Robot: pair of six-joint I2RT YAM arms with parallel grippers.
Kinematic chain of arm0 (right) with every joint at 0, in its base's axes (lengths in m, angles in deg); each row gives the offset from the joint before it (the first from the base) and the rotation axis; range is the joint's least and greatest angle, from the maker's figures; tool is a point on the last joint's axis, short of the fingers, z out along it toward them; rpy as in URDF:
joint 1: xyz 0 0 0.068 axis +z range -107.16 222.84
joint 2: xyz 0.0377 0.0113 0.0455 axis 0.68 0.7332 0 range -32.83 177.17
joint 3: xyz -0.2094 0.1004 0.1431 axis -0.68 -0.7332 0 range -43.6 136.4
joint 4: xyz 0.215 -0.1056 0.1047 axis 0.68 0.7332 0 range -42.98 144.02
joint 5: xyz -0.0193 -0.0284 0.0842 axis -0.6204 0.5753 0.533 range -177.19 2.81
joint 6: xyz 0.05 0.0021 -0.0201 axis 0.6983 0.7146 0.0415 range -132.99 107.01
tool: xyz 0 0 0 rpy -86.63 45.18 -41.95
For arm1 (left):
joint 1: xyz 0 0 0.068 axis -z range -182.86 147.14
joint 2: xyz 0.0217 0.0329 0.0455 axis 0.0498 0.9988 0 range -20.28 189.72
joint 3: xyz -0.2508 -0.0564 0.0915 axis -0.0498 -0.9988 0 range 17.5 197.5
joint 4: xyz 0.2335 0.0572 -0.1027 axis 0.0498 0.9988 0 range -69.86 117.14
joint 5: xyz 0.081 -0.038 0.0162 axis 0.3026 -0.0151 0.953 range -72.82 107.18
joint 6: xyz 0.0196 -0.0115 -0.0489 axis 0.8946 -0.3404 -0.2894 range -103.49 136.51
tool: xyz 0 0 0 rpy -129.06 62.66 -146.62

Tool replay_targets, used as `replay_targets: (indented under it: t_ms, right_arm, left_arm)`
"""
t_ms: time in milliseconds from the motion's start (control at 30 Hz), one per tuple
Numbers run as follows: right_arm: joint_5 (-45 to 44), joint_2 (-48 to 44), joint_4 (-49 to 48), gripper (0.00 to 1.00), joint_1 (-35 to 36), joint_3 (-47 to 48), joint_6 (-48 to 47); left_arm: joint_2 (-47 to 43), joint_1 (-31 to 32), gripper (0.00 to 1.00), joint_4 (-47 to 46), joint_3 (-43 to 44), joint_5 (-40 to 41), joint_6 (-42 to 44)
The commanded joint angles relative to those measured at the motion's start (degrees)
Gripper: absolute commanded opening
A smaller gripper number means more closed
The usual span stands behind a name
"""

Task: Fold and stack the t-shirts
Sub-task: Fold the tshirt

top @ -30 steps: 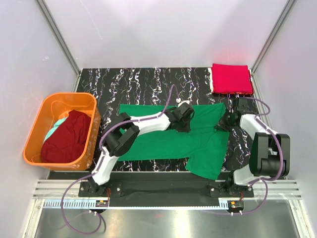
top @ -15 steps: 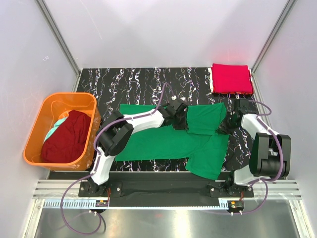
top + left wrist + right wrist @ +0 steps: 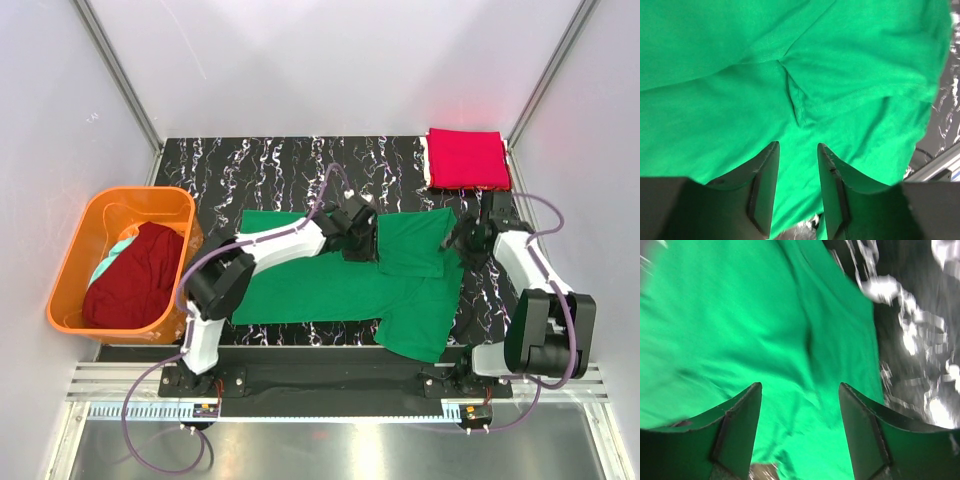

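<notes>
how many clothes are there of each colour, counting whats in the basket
green t-shirt: 1
red t-shirt: 1
maroon t-shirt: 1
pale teal garment: 1
total: 4

My black marbled worktop carries the green t-shirt, spread across its middle. The folded red t-shirt lies at its far right corner.

orange basket — far left, black tabletop (white marbling), pale walls

Bright, even overhead light; the right wrist view is motion-blurred.
</notes>
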Motion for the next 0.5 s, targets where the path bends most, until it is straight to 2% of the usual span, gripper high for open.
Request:
replay_targets:
  t_ms: [0, 167, 300, 333, 467]
  right_arm:
    - [-3.1, 2.4, -6.1, 0.71, -0.3, 7.4, -0.4]
    - [1.5, 12.7, -9.6, 0.7, -0.2, 15.5, 0.4]
    - [2.4, 18.5, -12.2, 0.69, 1.0, 18.2, 0.2]
    - [1.9, 19.4, -12.3, 0.67, 1.9, 19.9, 0.1]
    - [-2.4, 25.0, -11.5, 0.5, 2.9, 24.1, -0.8]
  left_arm:
    - [-9.3, -1.7, 0.42, 2.8, 0.4, 6.5, 5.5]
    - [-10.2, -8.2, 0.45, 8.5, 1.8, 10.5, 10.1]
    - [-8.7, -14.1, 0.47, 11.9, 2.4, 16.1, 12.5]
    - [-7.8, -15.1, 0.47, 12.7, 2.4, 17.9, 12.5]
    - [-5.9, -19.7, 0.46, 12.6, 1.3, 19.6, 11.8]
